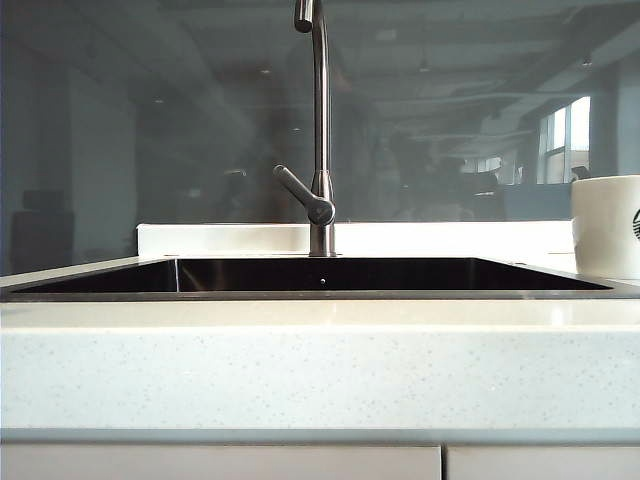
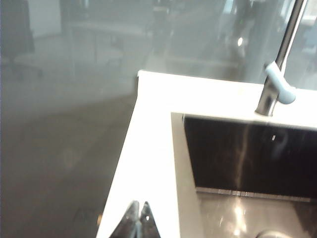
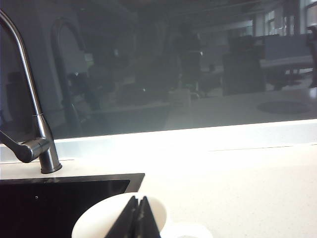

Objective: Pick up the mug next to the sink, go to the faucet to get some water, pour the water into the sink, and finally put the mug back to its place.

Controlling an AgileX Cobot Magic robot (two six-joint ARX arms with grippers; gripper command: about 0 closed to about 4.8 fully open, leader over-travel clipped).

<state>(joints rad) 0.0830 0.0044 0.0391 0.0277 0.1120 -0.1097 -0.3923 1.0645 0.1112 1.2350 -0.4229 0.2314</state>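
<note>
The white mug (image 1: 605, 225) with a green logo stands on the counter at the right of the sink (image 1: 320, 275). The steel faucet (image 1: 320, 130) rises behind the basin's middle, its lever angled left. Neither gripper shows in the exterior view. In the right wrist view my right gripper (image 3: 138, 200) hangs shut just over the mug's (image 3: 99, 220) open mouth, with nothing between its fingers, and the faucet (image 3: 42, 148) and sink (image 3: 59, 198) lie beyond. My left gripper (image 2: 139, 206) is shut and empty above the counter strip beside the sink's (image 2: 247, 158) other end. Water is out of view.
A dark glossy glass wall (image 1: 150, 120) stands behind a low white ledge (image 1: 220, 238). The pale speckled counter front (image 1: 300, 370) runs across, with cabinet doors (image 1: 220, 462) below. The drain (image 2: 272, 233) shows at the basin floor.
</note>
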